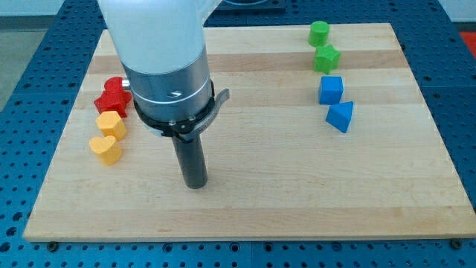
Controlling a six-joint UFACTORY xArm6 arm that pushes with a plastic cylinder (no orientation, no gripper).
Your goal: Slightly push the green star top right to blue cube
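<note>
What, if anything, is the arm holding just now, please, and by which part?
Nothing is held. My tip rests on bare board, apart from every block and far left of the green star and blue cube.

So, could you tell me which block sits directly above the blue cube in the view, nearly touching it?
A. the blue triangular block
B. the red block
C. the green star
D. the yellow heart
C: the green star sits just above the blue cube, while my tip is far off toward the view's left.
</note>
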